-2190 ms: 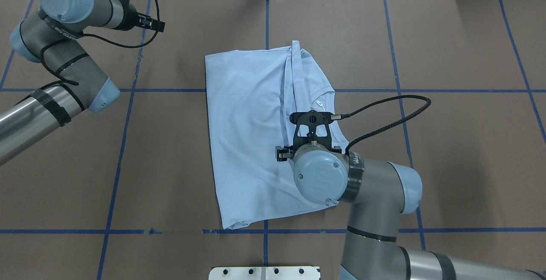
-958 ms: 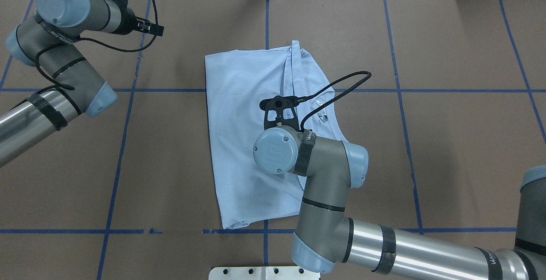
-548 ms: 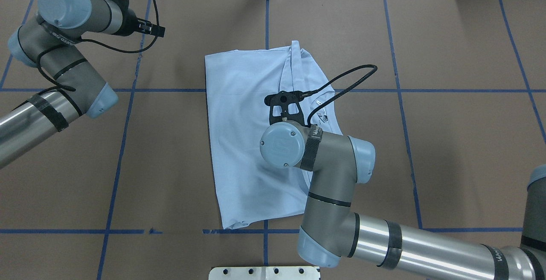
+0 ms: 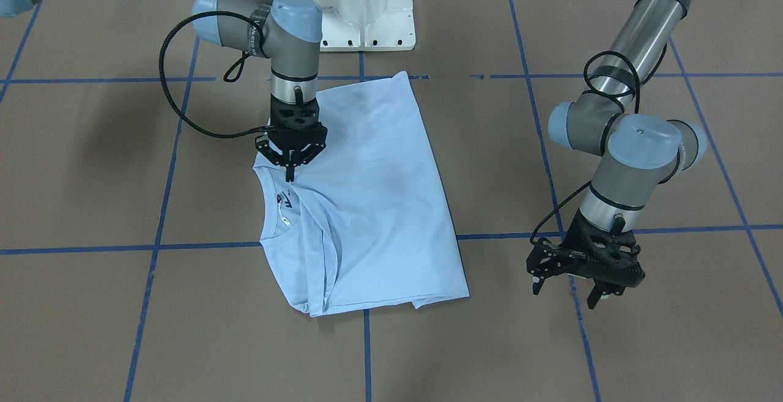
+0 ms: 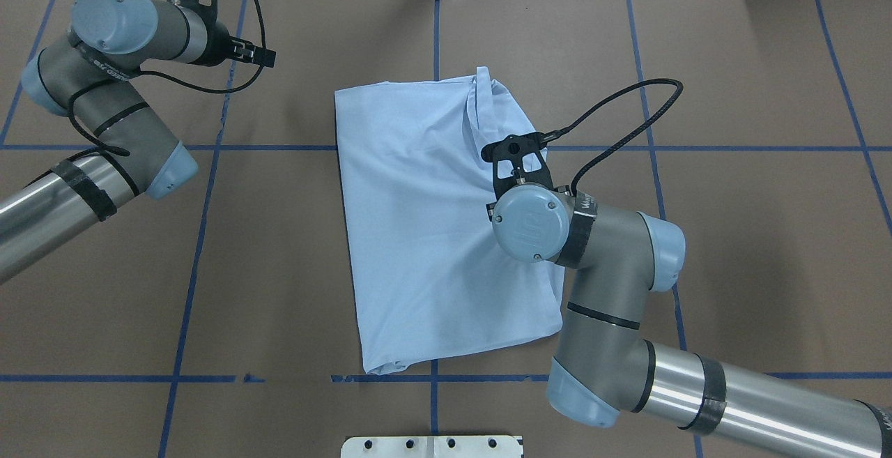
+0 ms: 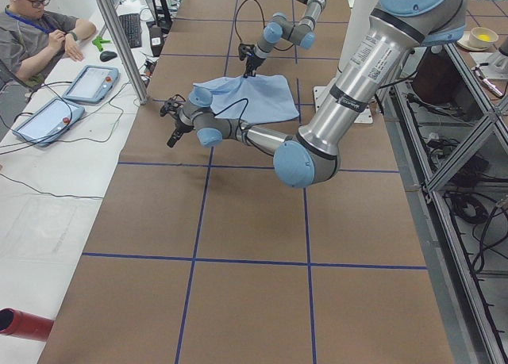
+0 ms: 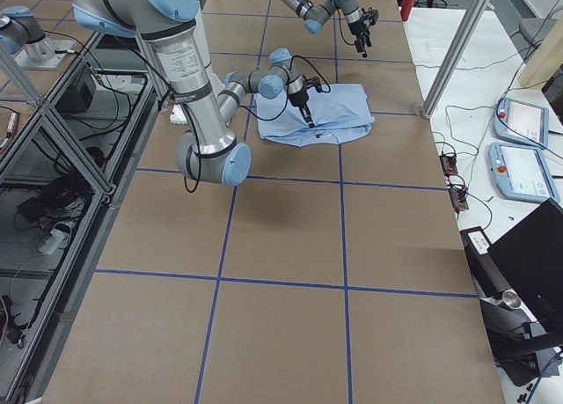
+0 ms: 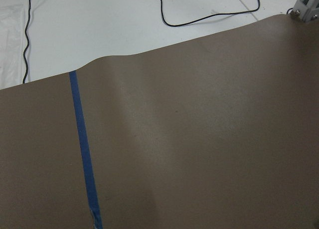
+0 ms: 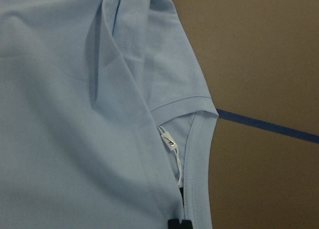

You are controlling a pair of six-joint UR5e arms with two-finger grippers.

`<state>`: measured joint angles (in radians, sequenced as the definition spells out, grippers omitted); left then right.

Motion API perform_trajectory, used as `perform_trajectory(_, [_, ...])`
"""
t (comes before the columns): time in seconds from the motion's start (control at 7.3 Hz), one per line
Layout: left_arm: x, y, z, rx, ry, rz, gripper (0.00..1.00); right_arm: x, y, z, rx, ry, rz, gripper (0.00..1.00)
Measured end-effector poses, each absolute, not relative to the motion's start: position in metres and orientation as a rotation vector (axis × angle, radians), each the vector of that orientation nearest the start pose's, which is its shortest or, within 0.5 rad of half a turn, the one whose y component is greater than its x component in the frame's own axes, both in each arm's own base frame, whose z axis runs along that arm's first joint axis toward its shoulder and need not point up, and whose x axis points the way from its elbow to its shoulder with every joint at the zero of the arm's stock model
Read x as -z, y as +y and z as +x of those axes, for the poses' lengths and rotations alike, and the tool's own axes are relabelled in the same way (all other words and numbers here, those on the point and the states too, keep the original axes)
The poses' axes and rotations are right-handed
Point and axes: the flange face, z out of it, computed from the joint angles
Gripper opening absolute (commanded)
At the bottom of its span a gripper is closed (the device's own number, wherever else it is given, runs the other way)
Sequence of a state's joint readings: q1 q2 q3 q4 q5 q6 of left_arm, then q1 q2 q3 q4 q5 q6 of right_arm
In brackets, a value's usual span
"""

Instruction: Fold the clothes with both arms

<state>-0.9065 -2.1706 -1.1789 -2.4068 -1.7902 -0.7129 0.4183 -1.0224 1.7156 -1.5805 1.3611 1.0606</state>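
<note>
So, left to right: the left arm [image 5: 118, 116] has barely budged in the last couple of seconds. It's parked over the far-left part of the counter [image 5: 732, 235], well apart from the shirt [image 5: 411, 235]. The left end effector [image 4: 563, 297] hangs there with its fingers spread and nothing in them.

The shirt lies mid-counter, already folded in lengthwise, with the collar [image 9: 197, 154] on the robot's right side. As far as I can see its top layer has been pulled toward the collar side.

What also changed is the right arm [image 5: 613, 249]. A second ago its wrist had swung in over the middle of the shirt, and now it's back out by the collar. The right end effector [image 4: 288, 174] points down at a slant, fingers pinched together, tip right at the cloth beside the collar. I can't tell if it's caught any fabric. My guess is it's drawing that edge out toward the collar side.
</note>
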Motion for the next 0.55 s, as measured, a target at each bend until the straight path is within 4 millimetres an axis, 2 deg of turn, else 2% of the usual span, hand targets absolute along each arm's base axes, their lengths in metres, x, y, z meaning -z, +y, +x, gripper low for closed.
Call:
perform_trajectory(0.27, [-0.398, -0.664, 0.38, -0.071, 0.812, 0.672, 1.0, -0.299, -0.403, -0.542, 0.004, -0.521, 0.479, 1.0])
perform_trajectory(0.55, [-0.399, -0.663, 0.38, -0.072, 0.812, 0.671, 1.0, -0.289, -0.412, -0.536, -0.045, -0.603, 0.488, 1.0])
